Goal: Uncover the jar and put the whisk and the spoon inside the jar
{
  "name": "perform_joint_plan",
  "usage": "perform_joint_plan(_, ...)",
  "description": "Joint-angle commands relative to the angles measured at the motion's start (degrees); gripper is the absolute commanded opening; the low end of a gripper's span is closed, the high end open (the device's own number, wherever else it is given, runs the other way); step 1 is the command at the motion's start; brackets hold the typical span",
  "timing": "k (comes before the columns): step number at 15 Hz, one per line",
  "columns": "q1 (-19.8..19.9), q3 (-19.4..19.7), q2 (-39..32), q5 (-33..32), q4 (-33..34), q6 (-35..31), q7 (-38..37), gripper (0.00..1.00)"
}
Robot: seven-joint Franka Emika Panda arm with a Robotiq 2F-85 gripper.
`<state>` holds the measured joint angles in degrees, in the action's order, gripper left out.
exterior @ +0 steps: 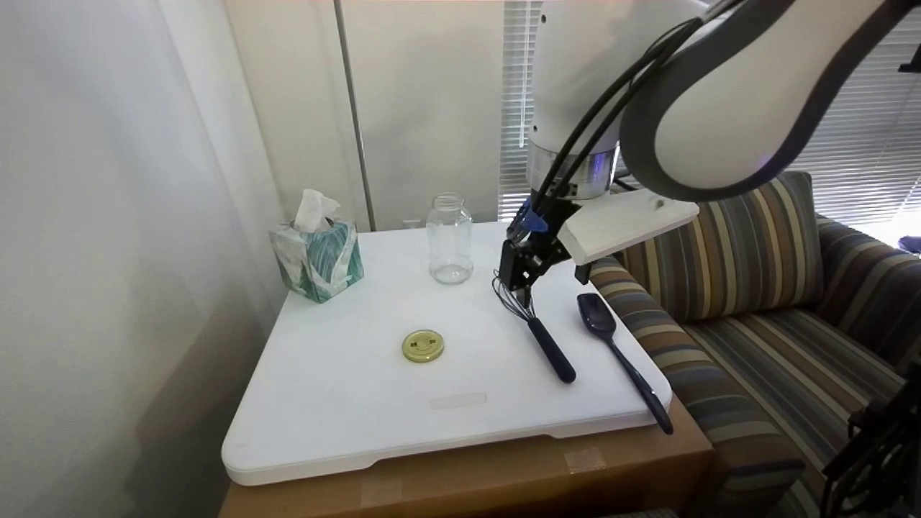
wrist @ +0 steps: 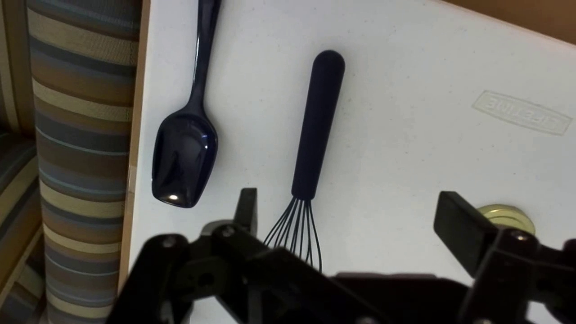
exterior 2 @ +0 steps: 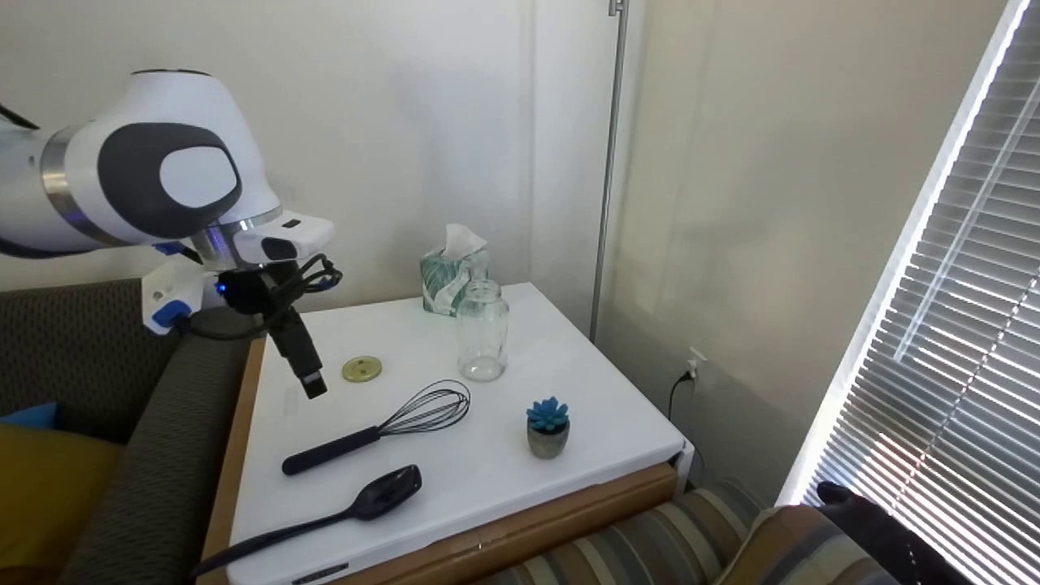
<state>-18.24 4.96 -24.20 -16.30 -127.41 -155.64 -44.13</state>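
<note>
The clear glass jar (exterior: 450, 241) stands upright and uncovered at the back of the white table; it also shows in an exterior view (exterior 2: 483, 333). Its yellow-green lid (exterior: 423, 346) lies flat on the table, apart from the jar, and partly shows in the wrist view (wrist: 510, 215). The whisk (wrist: 317, 126) lies on the table; in the wrist view the gripper hides part of its wire loops. The black spoon (wrist: 184, 153) lies beside it near the table's edge, its handle end overhanging in an exterior view (exterior: 596, 314). My gripper (wrist: 348, 195) is open and empty above the whisk.
A teal tissue box (exterior: 319, 260) stands at the table's far corner. A small potted blue succulent (exterior 2: 548, 426) stands near the table edge in an exterior view. A striped sofa (exterior: 748, 316) adjoins the table on the spoon's side. A wall and a thin pole (exterior 2: 611, 179) are behind.
</note>
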Motion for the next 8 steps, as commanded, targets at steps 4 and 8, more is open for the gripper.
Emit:
perform_joint_plan(4,2.88,-2.26,-3.05,5.45,2.32,0.05,5.03,1.0)
perform_joint_plan(8,10.28,-7.11,-9.28,18.7,6.2,0.09,17.14,1.0)
